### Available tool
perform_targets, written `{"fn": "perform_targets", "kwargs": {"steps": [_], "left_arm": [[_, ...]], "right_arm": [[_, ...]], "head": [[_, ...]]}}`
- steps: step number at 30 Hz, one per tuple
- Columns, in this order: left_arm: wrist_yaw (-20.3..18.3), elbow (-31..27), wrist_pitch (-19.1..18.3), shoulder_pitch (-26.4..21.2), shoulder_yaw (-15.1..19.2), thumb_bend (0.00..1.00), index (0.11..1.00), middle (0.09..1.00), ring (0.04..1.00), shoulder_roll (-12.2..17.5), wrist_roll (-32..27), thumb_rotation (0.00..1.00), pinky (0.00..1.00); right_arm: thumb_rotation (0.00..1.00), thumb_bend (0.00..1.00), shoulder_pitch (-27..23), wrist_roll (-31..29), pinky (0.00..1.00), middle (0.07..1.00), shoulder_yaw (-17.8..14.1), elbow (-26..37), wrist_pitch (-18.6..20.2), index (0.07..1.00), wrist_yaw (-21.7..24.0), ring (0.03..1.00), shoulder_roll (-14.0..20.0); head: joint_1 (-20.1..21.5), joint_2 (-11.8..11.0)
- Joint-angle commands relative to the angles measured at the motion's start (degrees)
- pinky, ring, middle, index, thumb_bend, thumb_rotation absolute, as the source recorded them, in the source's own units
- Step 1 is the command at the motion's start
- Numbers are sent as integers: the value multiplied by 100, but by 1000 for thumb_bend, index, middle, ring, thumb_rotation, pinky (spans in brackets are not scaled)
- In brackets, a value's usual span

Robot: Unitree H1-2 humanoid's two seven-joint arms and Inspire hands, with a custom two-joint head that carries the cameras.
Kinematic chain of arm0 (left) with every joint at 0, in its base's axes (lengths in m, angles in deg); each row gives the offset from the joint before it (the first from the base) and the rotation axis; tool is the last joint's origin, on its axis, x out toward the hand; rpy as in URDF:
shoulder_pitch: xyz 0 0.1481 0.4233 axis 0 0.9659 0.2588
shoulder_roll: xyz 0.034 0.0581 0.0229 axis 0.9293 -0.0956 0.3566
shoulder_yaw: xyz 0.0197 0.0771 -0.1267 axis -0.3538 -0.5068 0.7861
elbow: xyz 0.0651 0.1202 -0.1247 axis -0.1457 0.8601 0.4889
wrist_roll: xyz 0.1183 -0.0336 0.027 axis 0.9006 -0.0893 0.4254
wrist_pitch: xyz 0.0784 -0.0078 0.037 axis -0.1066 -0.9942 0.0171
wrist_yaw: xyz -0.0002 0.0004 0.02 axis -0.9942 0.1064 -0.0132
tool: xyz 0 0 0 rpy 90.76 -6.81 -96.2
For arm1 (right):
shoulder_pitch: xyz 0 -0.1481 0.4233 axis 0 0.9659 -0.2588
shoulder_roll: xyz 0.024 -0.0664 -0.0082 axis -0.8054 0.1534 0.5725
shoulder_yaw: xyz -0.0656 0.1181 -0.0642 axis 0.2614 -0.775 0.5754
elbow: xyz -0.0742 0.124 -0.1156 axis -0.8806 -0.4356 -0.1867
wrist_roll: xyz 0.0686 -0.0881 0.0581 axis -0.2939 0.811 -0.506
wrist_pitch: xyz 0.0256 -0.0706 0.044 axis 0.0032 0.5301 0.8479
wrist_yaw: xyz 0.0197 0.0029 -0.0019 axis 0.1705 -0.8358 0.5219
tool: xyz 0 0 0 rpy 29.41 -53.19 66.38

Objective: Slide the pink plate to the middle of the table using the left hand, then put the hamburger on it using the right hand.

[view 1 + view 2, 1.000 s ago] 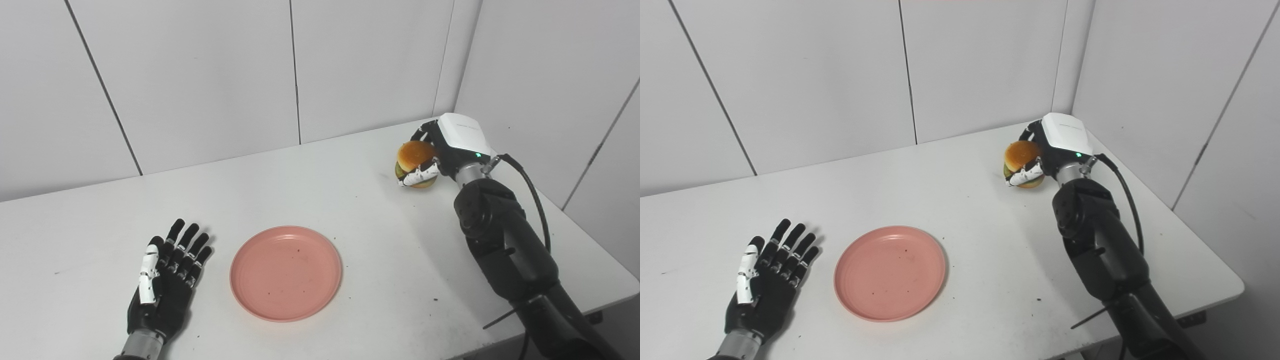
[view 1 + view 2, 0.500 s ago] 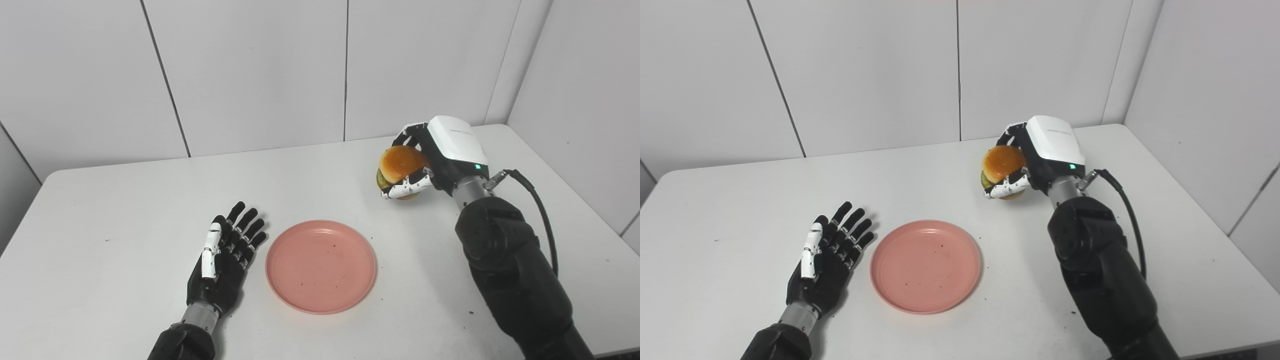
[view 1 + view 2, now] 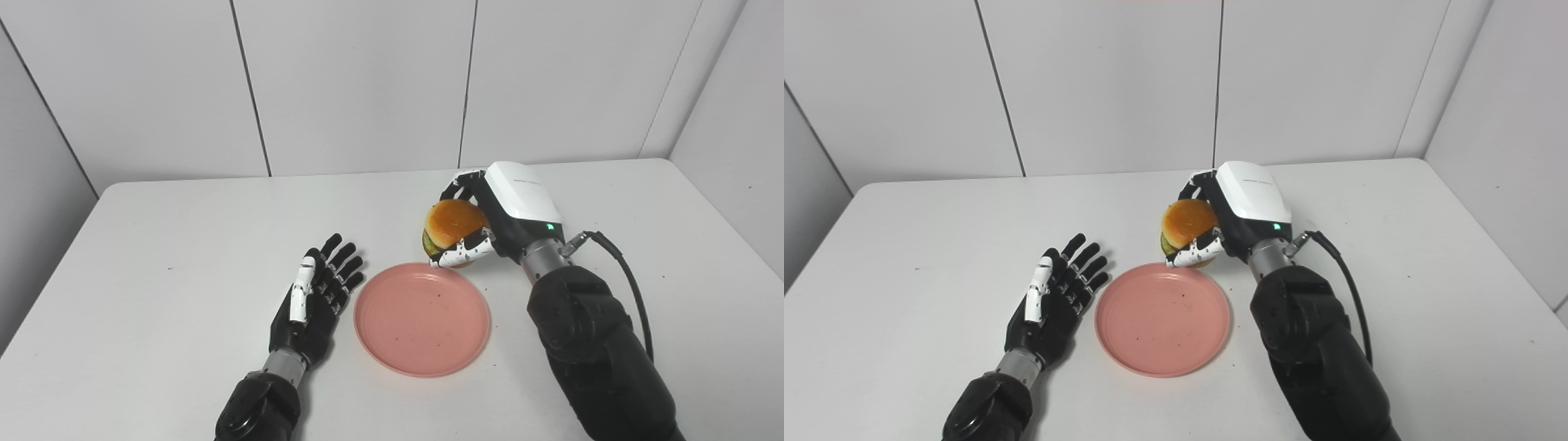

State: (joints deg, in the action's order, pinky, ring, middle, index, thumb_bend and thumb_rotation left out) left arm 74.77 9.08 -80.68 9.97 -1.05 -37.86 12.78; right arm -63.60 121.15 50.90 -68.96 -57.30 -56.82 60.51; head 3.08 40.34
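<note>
The pink plate lies flat and bare near the middle of the white table. My left hand rests open on the table just left of the plate, fingers spread and apart from its rim. My right hand is shut on the hamburger, which has an orange bun and a green layer beneath. The burger hangs in the air at the plate's far right rim. The same burger and plate show in the right eye view.
White wall panels stand right behind the table's far edge and along its right side. A black cable loops off my right forearm. Small dark specks dot the plate and table.
The camera has swung, shifting the whole picture. My right hand has carried the hamburger from the far right of the table toward the plate. Left hand has moved right, closer to the plate, which has stayed put.
</note>
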Motion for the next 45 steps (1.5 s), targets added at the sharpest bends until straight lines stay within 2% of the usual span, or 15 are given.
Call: {"fn": "perform_targets", "kwargs": {"steps": [1, 5, 9, 15, 22, 29, 34, 45], "left_arm": [[133, 156, -178, 98, -49, 356, 918, 916, 910, -47, 117, 1000, 921], [164, 133, -206, 89, -59, 358, 916, 913, 910, -82, 146, 1000, 921], [173, 119, -216, 77, -71, 360, 917, 914, 911, -103, 163, 1000, 924], [189, 83, -270, 68, -51, 358, 915, 915, 914, -139, 169, 1000, 926], [198, 18, -310, 79, -45, 355, 907, 912, 909, -138, 149, 1000, 919], [219, -29, -342, 93, -46, 356, 904, 907, 903, -153, 152, 1000, 921], [222, -10, -328, 88, -33, 353, 897, 902, 898, -172, 130, 1000, 920], [203, -22, -330, 89, -77, 358, 907, 910, 904, -151, 156, 1000, 918]], "right_arm": [[127, 516, -170, 9, 188, 365, 26, 28, -226, 483, -142, 276, -72], [127, 514, -82, -37, 201, 390, 120, -52, -192, 485, -53, 290, -164], [130, 514, 18, -77, 200, 381, 196, -218, -311, 484, -172, 289, -195], [126, 513, 191, -166, 201, 398, 305, -268, -441, 487, -158, 297, -153], [128, 514, 422, -20, 217, 416, 424, -224, -403, 489, -114, 308, -133], [130, 515, 599, -45, 231, 433, 436, -291, -543, 488, -224, 326, -108], [130, 513, 716, -78, 193, 369, 464, -385, -611, 485, -301, 277, -143], [130, 514, 783, -99, 186, 369, 539, -546, -763, 486, -533, 274, -132]], "head": [[-33, 31], [-71, 67], [-94, 100], [-101, 141], [-31, 196], [-4, 235], [15, 252], [29, 225]]}}
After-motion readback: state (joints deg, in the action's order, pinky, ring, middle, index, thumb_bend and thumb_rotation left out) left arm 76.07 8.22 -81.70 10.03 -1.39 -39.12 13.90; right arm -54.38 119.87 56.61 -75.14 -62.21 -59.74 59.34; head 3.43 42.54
